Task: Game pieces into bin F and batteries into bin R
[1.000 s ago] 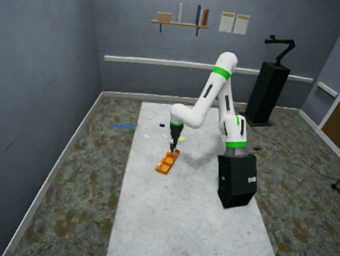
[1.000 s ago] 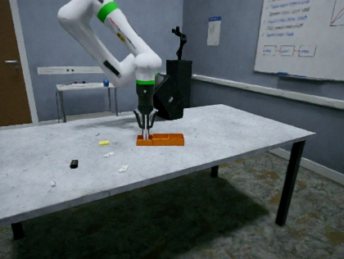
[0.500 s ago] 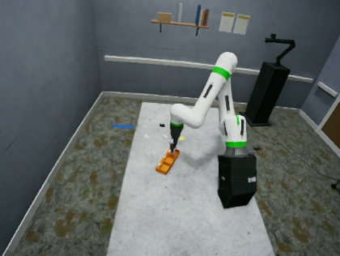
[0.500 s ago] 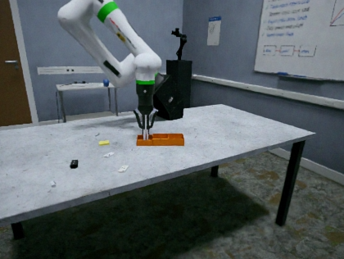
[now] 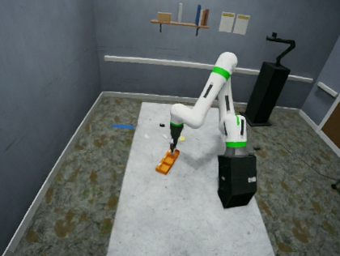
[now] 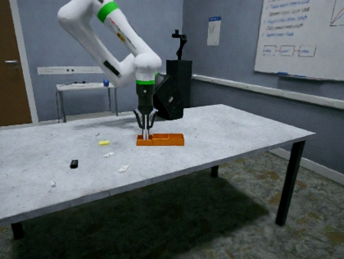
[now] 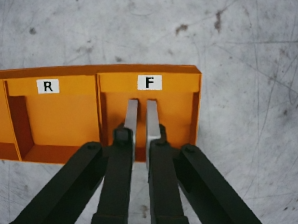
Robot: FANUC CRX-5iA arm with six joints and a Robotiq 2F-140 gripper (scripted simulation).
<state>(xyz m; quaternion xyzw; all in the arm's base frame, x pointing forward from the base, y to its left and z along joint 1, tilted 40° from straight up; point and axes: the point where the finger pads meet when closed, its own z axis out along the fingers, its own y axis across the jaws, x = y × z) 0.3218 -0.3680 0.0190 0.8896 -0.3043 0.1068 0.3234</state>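
Orange, straight-walled and divided into compartments, the tray (image 5: 163,170) (image 6: 169,143) (image 7: 65,155) lies flat, nearer the tabletop's long edge opposite the arm's base than the edge beside the base. White labels mark bin F (image 7: 175,110), its end compartment, and bin R (image 7: 62,117) next to it. The gripper (image 5: 173,151) (image 6: 146,138) (image 7: 141,114) points down into F, fingers narrow, nothing visible between them. Apart from the tray lie a yellow block (image 5: 182,138) (image 6: 104,143) and a black piece (image 5: 162,125) (image 6: 74,164).
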